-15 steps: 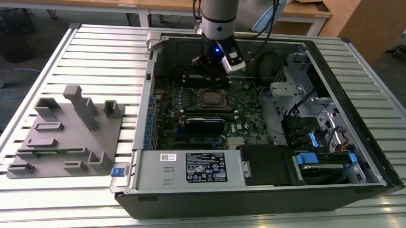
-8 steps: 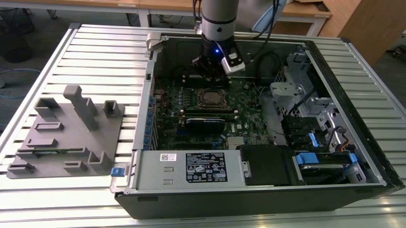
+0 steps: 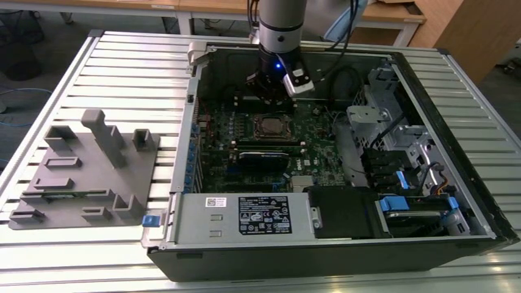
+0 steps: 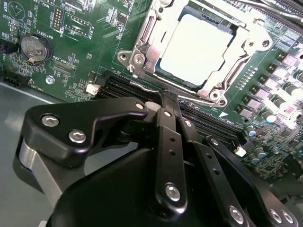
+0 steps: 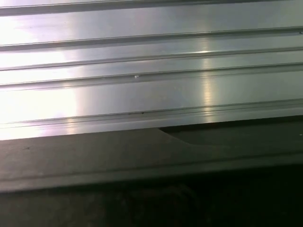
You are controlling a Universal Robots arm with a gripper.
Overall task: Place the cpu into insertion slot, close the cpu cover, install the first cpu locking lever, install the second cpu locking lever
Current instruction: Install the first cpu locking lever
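Arm (image 3: pixel 281 27) comes straight down into the exterior view from its upper edge. The wrist is vertical, with a small blue light lit on it. The gripper (image 3: pixel 270 97) points down into the open computer case (image 3: pixel 456 122), which lies on its side on the slatted aluminium table (image 3: pixel 122 73).

Gripper state: in the second wrist view the two black fingers (image 4: pixel 165 137) converge and meet at the tips (image 4: pixel 169 98). They are closed together, with nothing seen between them.

Gripper position: the tips sit over the long black slots (image 4: pixel 123 85), just beside the nearer edge of the cpu cover (image 4: pixel 143 40). I cannot tell whether they touch the board or hang above it. In the exterior view the gripper stands just beyond the insertion slot (image 3: pixel 272 126), on the side nearer the arm's base.

cpu (image 4: pixel 196 47): seated in the insertion slot, silvery top facing up and showing through the cover's square cut-out. The cpu cover lies flat over it, framing all four sides.

Locking levers: thin bright metal runs along the cover's edges. I cannot tell whether it is latched.

Green motherboard (image 4: pixel 94 28): a coin cell (image 4: pixel 35 47) sits well apart from the socket.

A grey fixture tray (image 3: pixel 82 171) rests on the table at the exterior view's left, outside the case.

First wrist view: table slats (image 5: pixel 142 56), with a dark edge of the case (image 5: pixel 142 156) beside them.
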